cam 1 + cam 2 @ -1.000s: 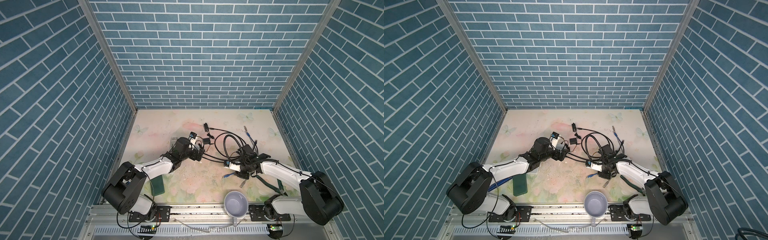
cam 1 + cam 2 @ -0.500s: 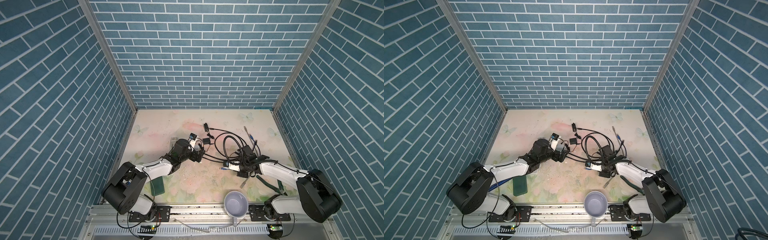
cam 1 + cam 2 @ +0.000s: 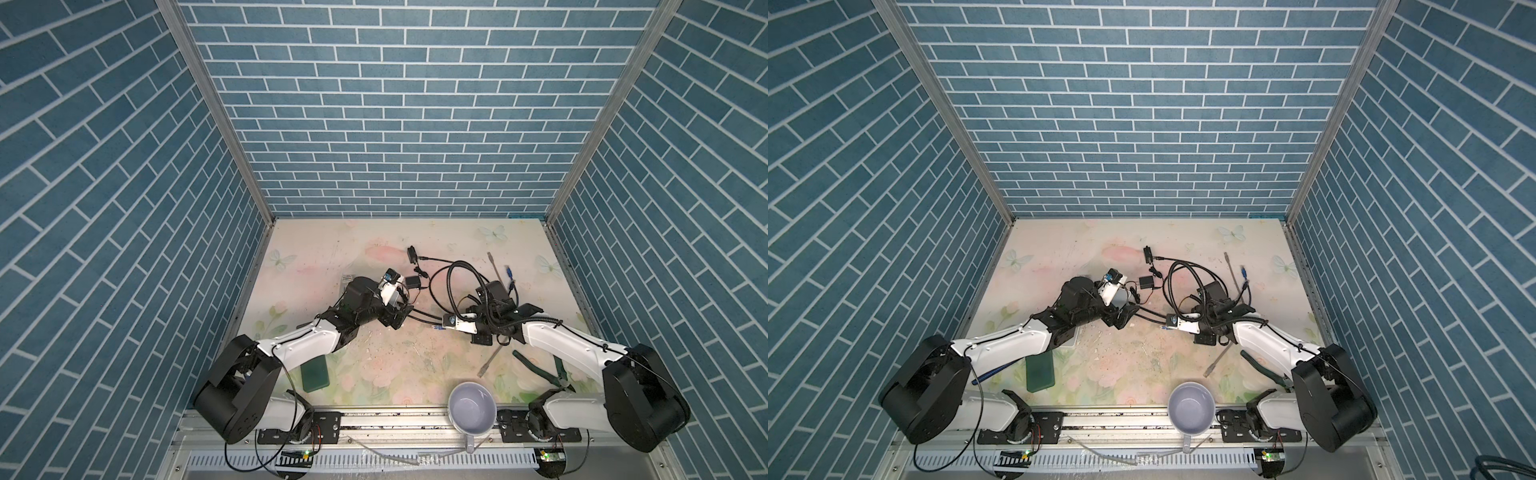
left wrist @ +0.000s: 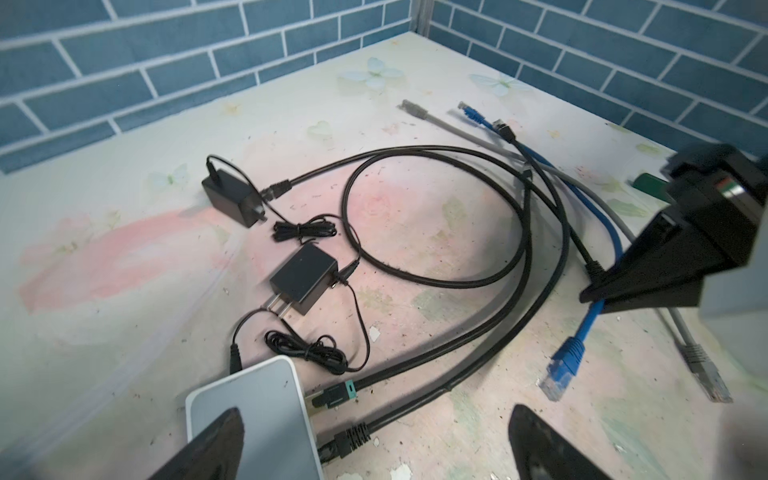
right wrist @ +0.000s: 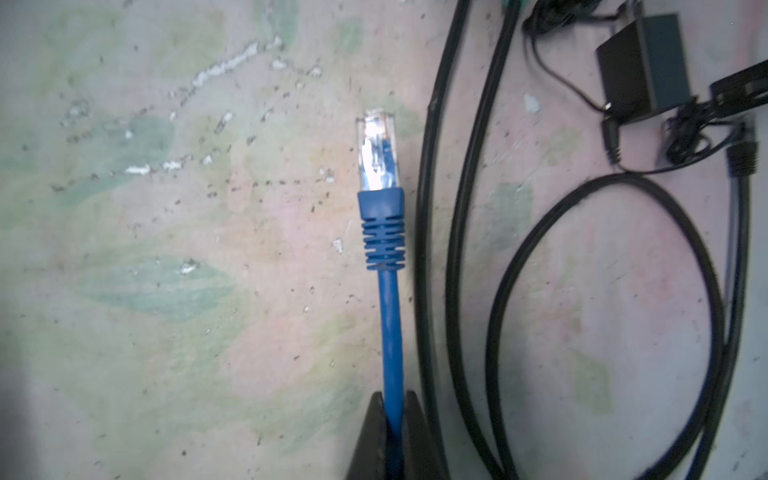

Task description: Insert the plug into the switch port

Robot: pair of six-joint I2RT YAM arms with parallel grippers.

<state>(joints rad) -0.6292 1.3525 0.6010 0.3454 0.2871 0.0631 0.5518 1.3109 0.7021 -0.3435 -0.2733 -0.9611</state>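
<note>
- Handles light and limp: a blue cable [image 5: 390, 324] ending in a clear plug [image 5: 376, 153], probably stiff only at the ribbed boot [image 5: 382, 232].
- Looks likely to droop and wander at the tip when held far back along the cable; better taken at the boot or plug body for a true aim.
- Calls for a gentle squeeze near the latch tab and clear shell, judged brittle.
- Pinches the blue cable in the right end effector [image 5: 392, 415], closed down narrow on it, well behind the boot.
- Points the plug out ahead, low over or on the bench [image 5: 145, 291] (cannot tell which), just beside two black cables [image 5: 424, 249].
- Stretches the right arm [image 3: 561, 345] low from the near right corner toward the middle, wrist close to the bench, tip aimed at the left side.
- Spreads the left end effector [image 4: 376, 411] wide, gripping nothing.
- Holds one finger [image 4: 216, 440] over the switch [image 4: 266, 395], the other well apart from it; cannot tell whether pressing down.
- Shows the black cables already seated in the switch side facing the plug.
- Leaves the plug near the switch but apart, not yet at a port.
</note>
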